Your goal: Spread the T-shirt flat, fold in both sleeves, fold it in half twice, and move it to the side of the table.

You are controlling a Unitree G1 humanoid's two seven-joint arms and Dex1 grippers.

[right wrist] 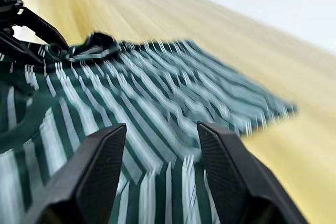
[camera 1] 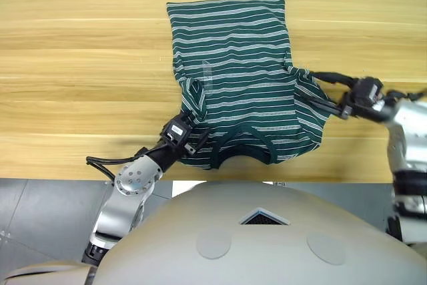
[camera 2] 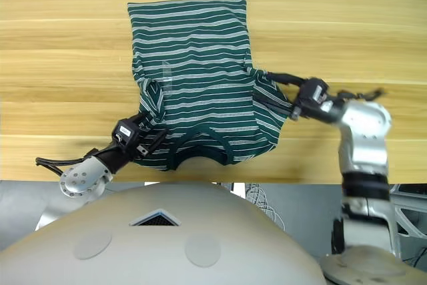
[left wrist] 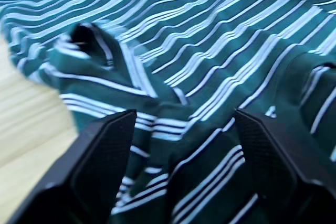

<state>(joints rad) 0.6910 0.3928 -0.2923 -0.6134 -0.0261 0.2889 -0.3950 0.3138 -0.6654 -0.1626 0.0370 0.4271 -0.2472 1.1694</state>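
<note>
The T-shirt [camera 1: 240, 65] lies on the wooden table [camera 1: 80, 65], close to the edge nearest the robot. Its neck opening [camera 1: 243, 150] faces the robot and its straight hem [camera 1: 227, 3] lies farthest away, an orientation that puts both shoulders within easy reach of the arms. The far half of the shirt is fairly smooth, but the near half is rumpled. The left sleeve [camera 1: 193, 95] is bunched in over the body, and the right sleeve [camera 1: 312, 111] bulges out to the side in loose folds. From this the work seems to be at the flattening and sleeve-folding stage, with neither of the two halvings begun. The left claw [left wrist: 184, 119] sits at the left shoulder near the collar. Its fingers [left wrist: 105, 156] are spread wide, with striped cloth lying under and between them but nothing pinched, probably because it has just let go of the left sleeve. The right claw [right wrist: 163, 129] comes in from the right side at the right sleeve, also spread wide over the fabric and gripping nothing. With one claw on each shoulder, the cloth can be handled from both sides evenly. The next move likely calls for a firm pinch on a single layer, since the bunched folds could make a claw catch two layers and drag the body of the shirt askew.
</note>
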